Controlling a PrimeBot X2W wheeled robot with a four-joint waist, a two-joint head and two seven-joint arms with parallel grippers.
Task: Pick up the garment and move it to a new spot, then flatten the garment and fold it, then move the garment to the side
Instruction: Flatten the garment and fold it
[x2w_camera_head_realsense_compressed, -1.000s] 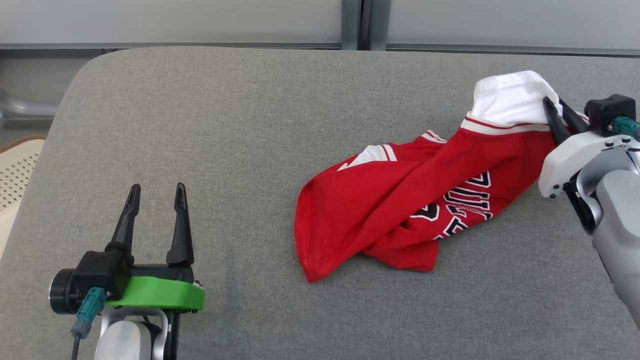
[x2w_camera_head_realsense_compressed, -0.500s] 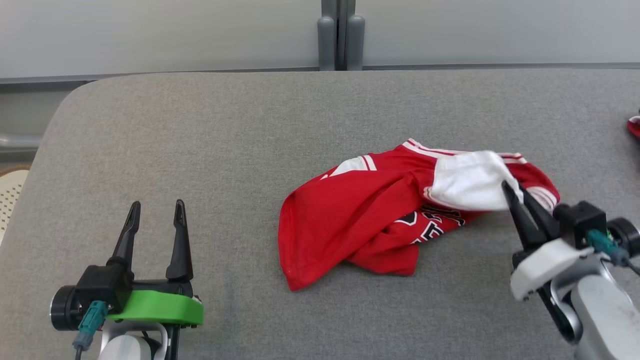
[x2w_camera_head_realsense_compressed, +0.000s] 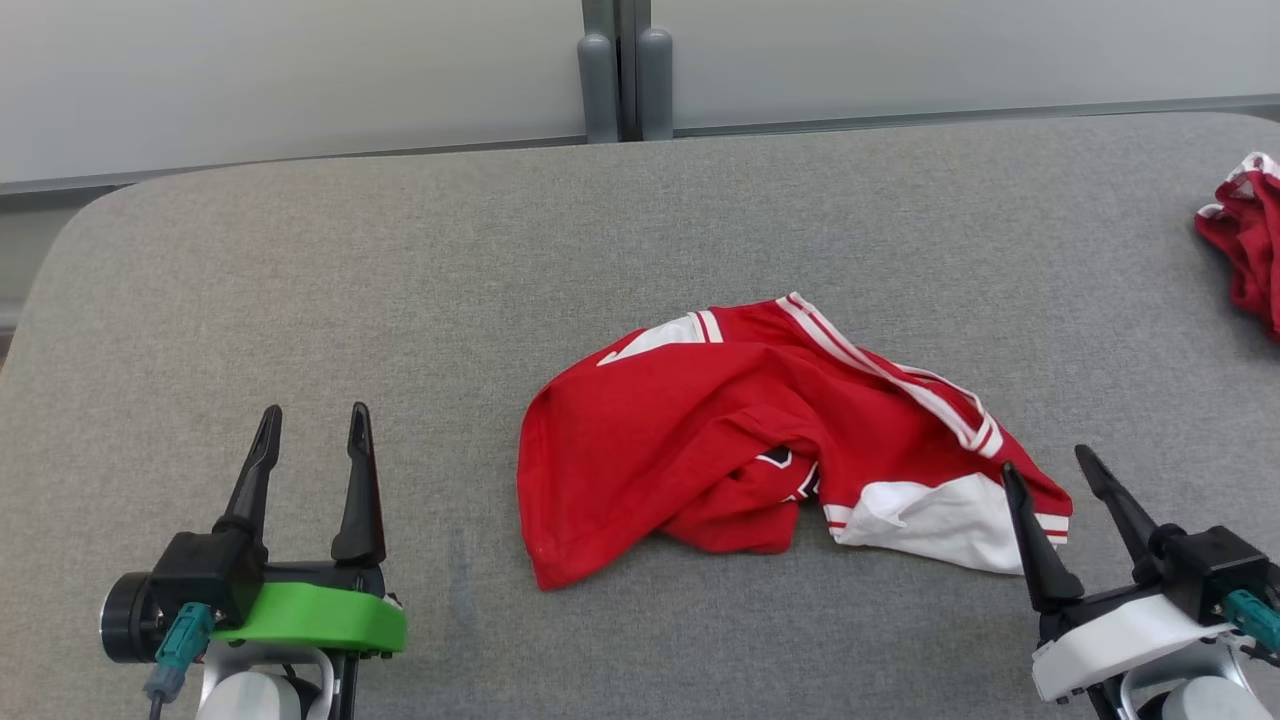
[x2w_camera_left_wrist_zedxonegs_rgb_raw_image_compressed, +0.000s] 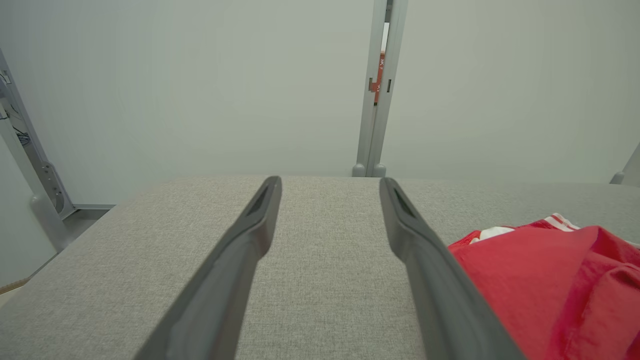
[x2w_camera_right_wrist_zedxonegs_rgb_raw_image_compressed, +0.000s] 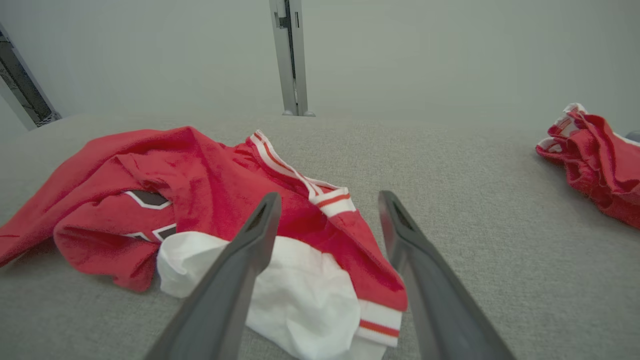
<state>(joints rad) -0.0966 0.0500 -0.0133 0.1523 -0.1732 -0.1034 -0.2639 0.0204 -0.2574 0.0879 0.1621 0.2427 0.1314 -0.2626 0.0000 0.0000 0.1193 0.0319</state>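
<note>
Your right gripper (x2w_camera_head_realsense_compressed: 1048, 468) gapes empty at four o'clock of the red jersey (x2w_camera_head_realsense_compressed: 680, 440); left gripper (x2w_camera_head_realsense_compressed: 313, 412) gapes at eight.

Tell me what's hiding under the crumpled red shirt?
The red shirt lies bunched on the grey table, which shows all round it. Its folds cover part of the black lettering; anything beneath them is hidden.
</note>
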